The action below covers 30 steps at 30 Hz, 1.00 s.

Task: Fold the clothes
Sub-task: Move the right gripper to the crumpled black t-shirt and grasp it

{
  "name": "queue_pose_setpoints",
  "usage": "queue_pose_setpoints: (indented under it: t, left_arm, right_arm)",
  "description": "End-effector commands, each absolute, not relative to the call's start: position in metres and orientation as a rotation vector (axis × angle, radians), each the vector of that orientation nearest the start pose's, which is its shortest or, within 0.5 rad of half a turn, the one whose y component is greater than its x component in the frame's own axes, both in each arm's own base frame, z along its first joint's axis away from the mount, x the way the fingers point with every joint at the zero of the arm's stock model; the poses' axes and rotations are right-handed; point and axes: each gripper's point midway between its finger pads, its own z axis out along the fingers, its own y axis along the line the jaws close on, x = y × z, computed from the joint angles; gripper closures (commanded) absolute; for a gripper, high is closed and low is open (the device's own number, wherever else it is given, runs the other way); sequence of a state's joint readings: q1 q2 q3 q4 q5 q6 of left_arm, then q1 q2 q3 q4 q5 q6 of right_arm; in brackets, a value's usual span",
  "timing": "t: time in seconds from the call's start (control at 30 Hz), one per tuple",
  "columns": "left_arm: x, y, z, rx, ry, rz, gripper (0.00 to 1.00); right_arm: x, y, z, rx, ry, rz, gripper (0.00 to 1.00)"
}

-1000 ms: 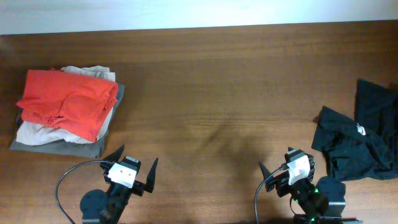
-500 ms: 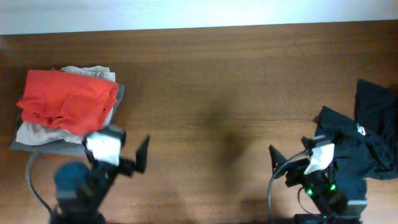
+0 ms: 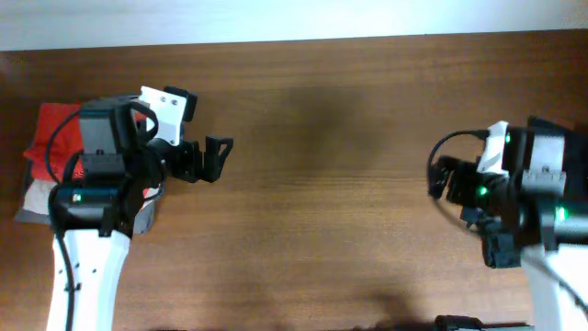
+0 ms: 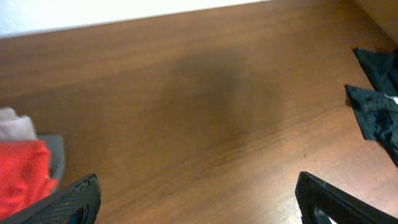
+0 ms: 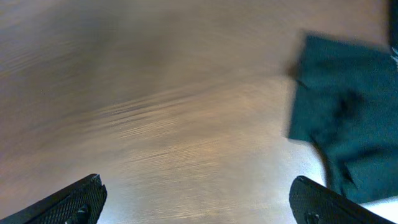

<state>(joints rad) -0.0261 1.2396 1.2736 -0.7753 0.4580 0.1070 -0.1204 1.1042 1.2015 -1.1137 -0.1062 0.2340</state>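
At the far left edge of the table sits a stack of folded garments, a red one on top of beige and grey layers, largely hidden from overhead by the left arm. Just to the right of the stack, the left gripper hovers above the wood with its jaws spread wide and nothing between them. The middle of the table is bare brown wood. Further right, the right gripper is likewise released and empty, pointing towards the centre, its arm covering most of what lies beneath it. At the far right lies the black T-shirt, rumpled in a loose heap near the table's edge, with uneven flaps and creases and no neat outline; neither gripper touches it. Judging from this, the folding of this shirt has not begun. It needs to be picked up, drawn to the open middle, spread flat, and then folded; the stack at left suggests where it may finally go.
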Motion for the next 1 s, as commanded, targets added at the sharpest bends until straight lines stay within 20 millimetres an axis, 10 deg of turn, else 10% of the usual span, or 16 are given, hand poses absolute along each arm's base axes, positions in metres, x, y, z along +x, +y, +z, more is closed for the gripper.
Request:
queue_pose_setpoints:
  t: [0.0,0.27,0.6,0.83,0.97]
  left_arm:
    - [0.345,-0.085,0.277,0.370,2.249,-0.484,0.00]
    - [0.345,-0.079,0.273,0.349,2.271,-0.443,0.00]
    - [0.347,-0.074,0.271,0.333,2.280,-0.403,0.00]
    - [0.347,-0.074,0.271,0.333,2.279,-0.403,0.00]
    - [0.347,-0.074,0.272,0.333,2.278,-0.403,0.00]
  right_arm:
    - [0.271,-0.077,0.196,0.870,2.573,-0.004,0.01]
    - [0.245,-0.161,0.107,1.437,2.691,-0.013,0.12]
    - [0.235,-0.166,0.028,1.667,2.821,0.078,0.40]
    - [0.222,-0.166,0.010,1.728,2.818,0.002,0.57]
    - [0.224,-0.162,0.011,1.726,2.813,0.049,0.96]
